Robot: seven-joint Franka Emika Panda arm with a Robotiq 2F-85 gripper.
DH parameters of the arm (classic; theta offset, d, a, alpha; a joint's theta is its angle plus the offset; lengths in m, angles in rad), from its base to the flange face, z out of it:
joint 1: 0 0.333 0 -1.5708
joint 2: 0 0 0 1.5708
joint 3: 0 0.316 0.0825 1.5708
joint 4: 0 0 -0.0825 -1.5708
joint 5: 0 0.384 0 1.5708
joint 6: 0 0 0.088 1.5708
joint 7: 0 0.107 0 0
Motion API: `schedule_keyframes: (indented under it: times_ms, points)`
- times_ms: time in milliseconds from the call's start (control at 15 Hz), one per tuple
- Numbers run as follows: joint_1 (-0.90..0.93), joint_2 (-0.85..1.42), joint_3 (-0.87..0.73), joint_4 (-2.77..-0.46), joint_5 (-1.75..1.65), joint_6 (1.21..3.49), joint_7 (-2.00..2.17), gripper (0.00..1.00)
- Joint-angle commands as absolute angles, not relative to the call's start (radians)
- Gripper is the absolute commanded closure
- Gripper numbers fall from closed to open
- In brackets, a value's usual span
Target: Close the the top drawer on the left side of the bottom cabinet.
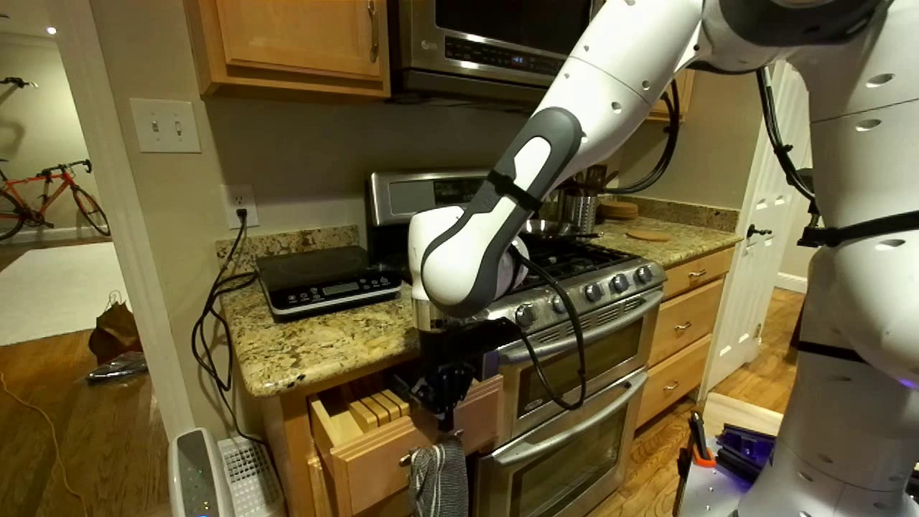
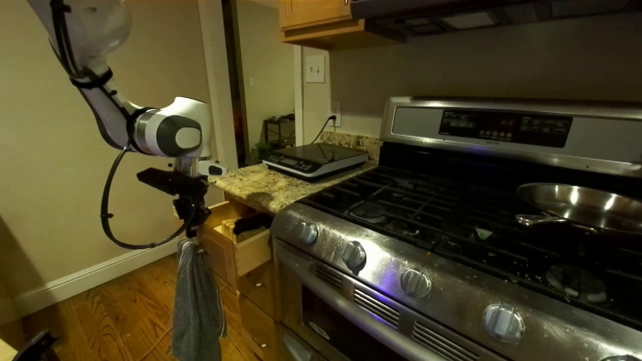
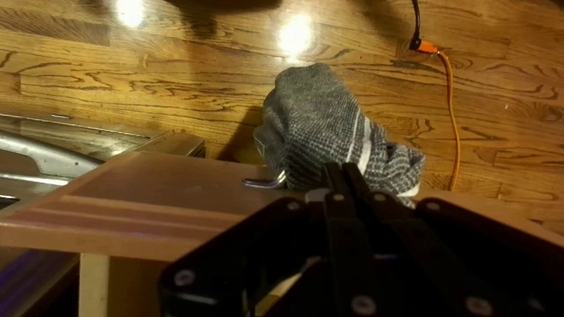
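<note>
So the top drawer [image 1: 380, 459] is sticking out of the bottom cabinet [image 1: 287, 438], under the counter [image 1: 323, 352] and about eight o'clock from the oven [image 1: 596, 359] in an exterior view. A slotted wooden tray [image 1: 373, 411] is sitting inside it. The gripper [image 3: 341, 171] is pointing down near the drawer front, fingers [image 3: 333, 181] pressing together. In the wrist view a gray towel [image 3: 317, 110] is hanging at twelve o'clock from the tips, the metal handle [image 3: 264, 182] showing at nine. It's looking clear enough there that the tips are touching towel, not wood. A hot plate [image 1: 327, 280] is sitting around eleven o'clock from the gripper in an exterior view.
</note>
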State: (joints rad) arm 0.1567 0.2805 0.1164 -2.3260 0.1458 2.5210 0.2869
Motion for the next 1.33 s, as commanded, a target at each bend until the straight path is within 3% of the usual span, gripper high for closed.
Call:
schedule_keyframes:
  times_ms: [0, 600, 1267]
  points:
    - [0.162, 0.274, 0.098, -2.368, 0.150, 2.639, 0.323, 0.96]
    - [0.229, 0.318, -0.017, -2.346, -0.046, 2.804, 0.447, 0.94]
    - [0.340, 0.357, -0.162, -2.265, -0.221, 2.826, 0.563, 0.95]
